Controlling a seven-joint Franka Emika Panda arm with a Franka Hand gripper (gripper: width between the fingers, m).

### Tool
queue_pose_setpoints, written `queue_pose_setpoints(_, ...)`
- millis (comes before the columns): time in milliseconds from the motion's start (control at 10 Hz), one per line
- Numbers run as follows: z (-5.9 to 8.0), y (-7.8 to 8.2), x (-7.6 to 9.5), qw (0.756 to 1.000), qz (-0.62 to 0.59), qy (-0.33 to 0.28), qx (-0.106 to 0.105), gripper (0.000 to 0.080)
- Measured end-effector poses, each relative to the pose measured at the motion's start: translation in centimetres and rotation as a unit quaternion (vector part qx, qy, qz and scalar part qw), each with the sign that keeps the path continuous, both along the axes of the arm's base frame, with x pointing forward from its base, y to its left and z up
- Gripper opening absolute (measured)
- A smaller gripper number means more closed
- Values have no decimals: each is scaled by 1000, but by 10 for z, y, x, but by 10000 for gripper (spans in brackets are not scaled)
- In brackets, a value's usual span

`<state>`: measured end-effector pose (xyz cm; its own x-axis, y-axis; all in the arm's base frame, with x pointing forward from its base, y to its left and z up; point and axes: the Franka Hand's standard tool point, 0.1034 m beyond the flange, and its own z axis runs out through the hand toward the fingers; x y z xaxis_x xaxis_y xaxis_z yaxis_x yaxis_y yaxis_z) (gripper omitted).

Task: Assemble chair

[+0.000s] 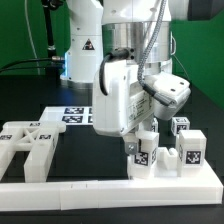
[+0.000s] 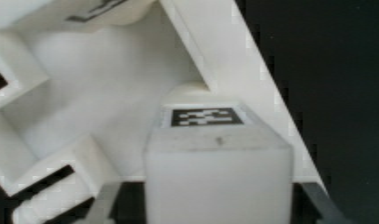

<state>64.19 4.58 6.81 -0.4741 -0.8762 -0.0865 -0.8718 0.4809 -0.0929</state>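
Note:
In the exterior view the arm holds a small white block down among the tagged parts. In the wrist view my gripper (image 2: 218, 198) is shut on this white block (image 2: 218, 175), with a dark finger (image 2: 131, 203) on each side. A black-and-white tag (image 2: 207, 117) sits on the block's far end. Several small white tagged chair parts (image 1: 160, 152) with cube-topped posts (image 1: 181, 125) stand just below and to the exterior view's right of the gripper hand. A slotted white ladder-like chair part (image 1: 30, 145) lies at the exterior view's left.
The long white L-shaped border rail (image 1: 110, 187) runs along the front and up the exterior view's right side. The marker board (image 1: 65, 115) lies flat behind the ladder-like part. The table top is black. The arm's own base (image 1: 80, 50) stands at the back.

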Motion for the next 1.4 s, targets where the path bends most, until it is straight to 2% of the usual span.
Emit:
queue_pose_setpoints(100, 0, 0, 0, 999, 45, -2, -7, 530)
queue_pose_setpoints(200, -1, 3, 0, 993, 117, -5, -16, 530)
queue_pose_setpoints(300, -2, 8, 2, 974, 224, -14, -33, 626)
queue_pose_setpoints(400, -3, 13, 2, 948, 314, -17, -43, 643)
queue_pose_setpoints(700, -3, 14, 1, 906, 418, -18, -57, 648)
queue_pose_setpoints(800, -4, 14, 1, 884, 462, -17, -64, 649)
queue_pose_setpoints(900, -3, 16, 5, 822, 563, -7, -89, 649)
queue_pose_setpoints(1000, -2, 16, 11, 782, 616, -10, -97, 649)
queue_pose_setpoints(1100, -3, 16, 12, 795, 599, -11, -95, 649)
queue_pose_setpoints(1300, -3, 14, 11, 799, 593, -9, -95, 385)
queue_pose_setpoints(1400, -5, 10, 8, 814, 574, -3, -90, 385)
